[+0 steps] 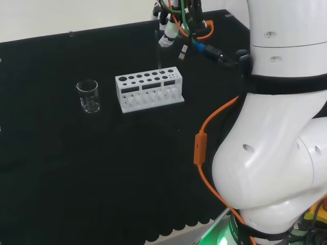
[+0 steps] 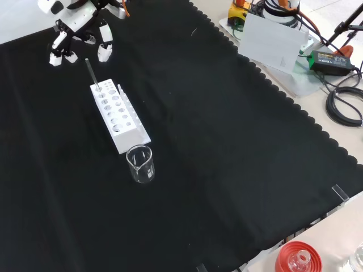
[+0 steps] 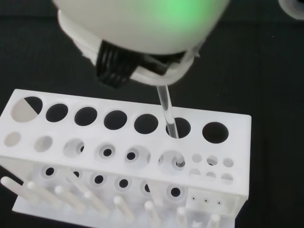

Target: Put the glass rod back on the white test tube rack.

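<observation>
The white test tube rack (image 1: 148, 92) (image 2: 117, 115) (image 3: 118, 156) stands on the black cloth. The thin glass rod (image 2: 92, 73) (image 1: 158, 51) (image 3: 167, 112) stands in a large hole near the rack's end, leaning a little, with its tip down in the lower plate. The hand (image 2: 79, 25) (image 1: 168, 33) (image 3: 137, 28) hovers just above the rod's upper end. In the front view its fingers (image 2: 105, 51) hang relaxed and spread on either side of the rod, apart from it.
A clear glass beaker (image 1: 88, 96) (image 2: 140, 164) stands on the cloth by the rack's other end. In the front view, a red ribbed stand (image 2: 298, 258) sits at the bottom right, and cables with a power unit (image 2: 329, 56) lie beyond the cloth's scalloped edge.
</observation>
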